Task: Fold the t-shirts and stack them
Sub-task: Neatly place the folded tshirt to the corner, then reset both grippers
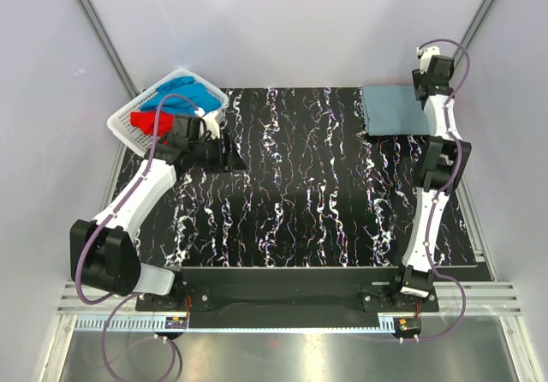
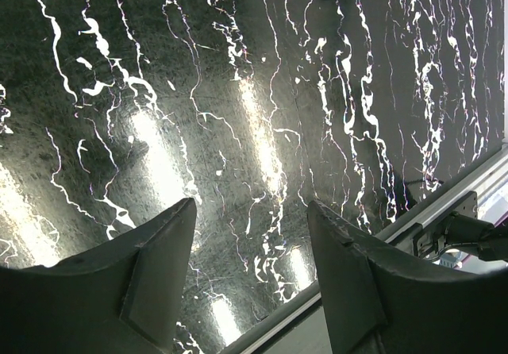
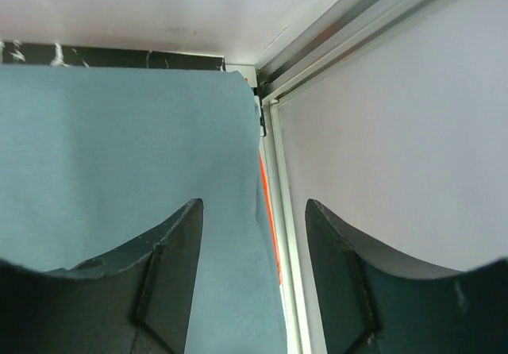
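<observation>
Grey-blue t-shirt beneath right end effector

You will find no text, label, brand, number or sign that can be read in any of the three views.

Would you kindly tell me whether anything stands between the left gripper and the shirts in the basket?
Only the slotted wall of the basket; its top is open, so the red shirt and blue shirt lie uncovered. The left gripper hangs beside it, fingers open and empty.
</observation>
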Controlling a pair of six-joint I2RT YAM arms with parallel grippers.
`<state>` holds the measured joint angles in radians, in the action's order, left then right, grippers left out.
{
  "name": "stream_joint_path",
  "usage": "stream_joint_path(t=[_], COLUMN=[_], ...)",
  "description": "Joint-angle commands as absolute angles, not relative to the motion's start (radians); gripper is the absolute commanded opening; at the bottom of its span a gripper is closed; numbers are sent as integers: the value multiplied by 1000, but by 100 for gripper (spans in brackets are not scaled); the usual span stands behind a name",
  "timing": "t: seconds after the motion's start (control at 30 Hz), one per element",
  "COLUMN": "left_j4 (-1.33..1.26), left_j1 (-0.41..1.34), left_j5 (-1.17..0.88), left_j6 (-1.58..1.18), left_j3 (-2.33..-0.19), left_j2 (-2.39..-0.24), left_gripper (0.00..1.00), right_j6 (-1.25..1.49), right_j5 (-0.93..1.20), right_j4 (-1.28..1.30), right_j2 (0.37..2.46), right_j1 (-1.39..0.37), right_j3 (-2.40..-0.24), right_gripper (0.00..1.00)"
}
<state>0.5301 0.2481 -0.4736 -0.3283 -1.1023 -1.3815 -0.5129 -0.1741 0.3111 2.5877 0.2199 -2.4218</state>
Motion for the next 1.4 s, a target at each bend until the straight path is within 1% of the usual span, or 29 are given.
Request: stream_joint_path(t=[0.0, 0.07, 0.13, 0.17, 0.2, 0.23, 0.27, 0.3, 0.33, 0.37, 0.4, 0.43, 0.47, 0.5, 0.53, 0.63, 0.67, 0.77, 0.8, 0.93, 1.0, 1.13, 1.23, 1.37], left_j4=[505, 492, 445, 425, 381, 358, 336, 292, 275, 262, 247, 244, 238, 223, 215, 190, 178, 169, 192, 302, 343, 324, 308, 327], left_j1=[244, 244, 244, 242, 241, 241, 239, 239, 238, 235, 235, 235, 233, 232, 229, 222, 215, 206, 204, 199, 198, 198, 198, 198], left_j5=[-482, -497, -518, -528, -549, -560, -572, -584, -604, -613, -618, -612, -601, -591, -574, -513, -503, -498, -506, -528, -551, -586, -572, -571], left_j6=[-310, -307, -316, -336, -344, -360, -367, -371, -377, -383, -383, -388, -403, -416, -432, -468, -491, -512, -509, -451, -414, -411, -431, -442], left_j3=[-1101, -1104, -1106, -1112, -1117, -1121, -1132, -1135, -1138, -1147, -1152, -1157, -1154, -1147, -1141, -1106, -1079, -1051, -1049, -1054, -1045, -970, -940, -963], left_j2=[-1361, -1339, -1303, -1287, -1272, -1244, -1230, -1215, -1191, -1178, -1166, -1146, -1135, -1125, -1102, -1045, -1031, -1005, -1008, -1017, -1003, -925, -871, -848], left_gripper=[64, 64, 64, 64, 64, 64, 64, 65, 65, 66, 66, 67, 67, 68, 69, 89, 99, 99, 99, 99, 99, 99, 99, 99], right_j6=[-397, -330, -217, -171, -125, -18, 51, 120, 217, 269, 311, 363, 373, 374, 391, 437, 440, 494, 508, 523, 502, 456, 469, 472], right_j5=[-184, -187, -187, -177, -126, -89, -53, 36, 101, 208, 265, 319, 357, 360, 339, 374, 441, 506, 540, 566, 565, 537, 583, 617], right_j4=[283, 343, 480, 524, 620, 668, 711, 777, 793, 795, 789, 775, 753, 708, 703, 759, 776, 738, 698, 678, 710, 762, 727, 684], right_j2=[2427, 2379, 2305, 2271, 2232, 2153, 2108, 2062, 1954, 1895, 1837, 1725, 1670, 1613, 1518, 1415, 1392, 1287, 1258, 1148, 1137, 1129, 1102, 1080], right_j1=[209, 207, 198, 193, 190, 187, 187, 186, 187, 184, 181, 178, 169, 138, 124, 118, 115, 117, 117, 117, 117, 117, 117, 117], right_j3=[-2395, -2411, -2450, -2456, -2457, -2453, -2441, -2380, -2318, -2243, -2092, -2012, -1929, -1784, -1731, -1634, -1615, -1490, -1420, -1300, -1267, -1243, -1203, -1170], right_gripper=[61, 61, 69, 76, 94, 100, 100, 100, 100, 99, 100, 100, 100, 100, 100, 100, 100, 100, 100, 100, 100, 100, 100, 100])
